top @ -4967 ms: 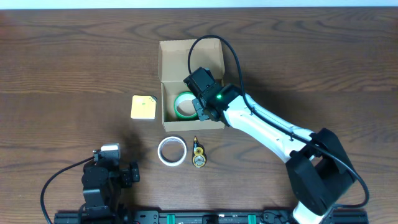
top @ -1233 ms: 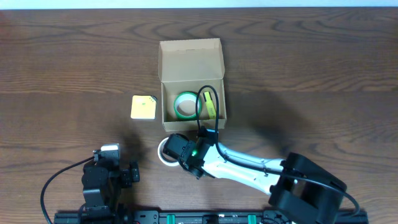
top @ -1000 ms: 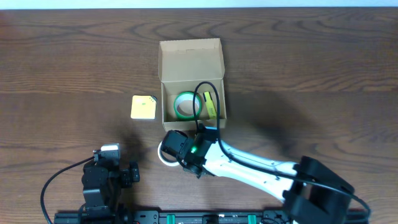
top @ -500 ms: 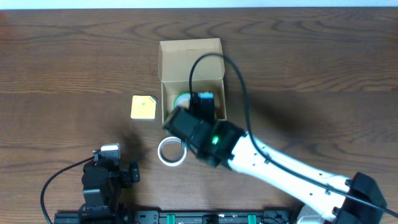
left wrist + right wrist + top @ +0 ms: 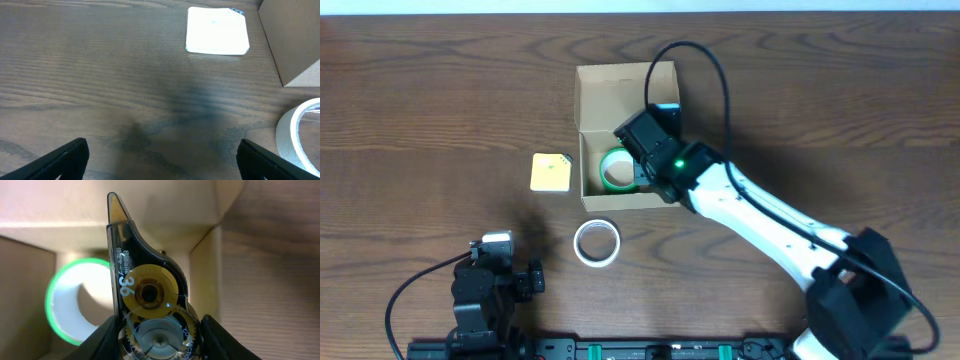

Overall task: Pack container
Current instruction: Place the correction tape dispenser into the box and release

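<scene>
My right gripper (image 5: 159, 335) is clamped on the tape dispenser (image 5: 145, 290), tip up, flat side to camera, presumably held high to clear the wall. Below, at 9 o'clock, the green roll (image 5: 75, 305) lies inside the box (image 5: 620, 95), mid-table, flap open at 12. Left gripper (image 5: 167, 160) gapes empty, parked; white roll (image 5: 596, 243) awaits, I judge.

Green roll (image 5: 611, 170) fills container (image 5: 620, 95) left half; right claw (image 5: 159, 342) w/ dispenser (image 5: 145, 290) blocks rest (from above).
</scene>
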`<control>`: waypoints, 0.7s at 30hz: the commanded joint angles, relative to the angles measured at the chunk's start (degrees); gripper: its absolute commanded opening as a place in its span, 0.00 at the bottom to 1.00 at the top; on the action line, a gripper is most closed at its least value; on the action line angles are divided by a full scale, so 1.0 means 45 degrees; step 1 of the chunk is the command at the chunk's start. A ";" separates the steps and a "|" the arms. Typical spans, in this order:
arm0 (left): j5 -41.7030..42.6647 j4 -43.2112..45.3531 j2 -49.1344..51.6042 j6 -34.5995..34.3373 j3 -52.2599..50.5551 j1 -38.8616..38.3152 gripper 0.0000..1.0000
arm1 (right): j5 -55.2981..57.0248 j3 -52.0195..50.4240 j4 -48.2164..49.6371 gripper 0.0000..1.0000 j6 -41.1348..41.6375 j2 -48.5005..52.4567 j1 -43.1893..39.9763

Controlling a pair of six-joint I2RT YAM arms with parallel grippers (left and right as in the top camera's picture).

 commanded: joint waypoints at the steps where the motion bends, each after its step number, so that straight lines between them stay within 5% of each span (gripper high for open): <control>1: -0.0049 -0.0160 -0.0063 0.0073 -0.0223 -0.0063 0.95 | -0.0214 0.0151 -0.0102 0.22 -0.0233 0.0248 -0.0053; 12: -0.0049 -0.0165 -0.0063 0.0078 -0.0223 -0.0063 0.95 | -0.0797 0.0146 -0.0345 0.29 -0.0233 0.1020 -0.0010; 21: -0.0049 -0.0160 -0.0063 0.0073 -0.0219 -0.0063 0.95 | -0.0787 0.0151 -0.0136 0.60 -0.0437 0.1035 -0.0010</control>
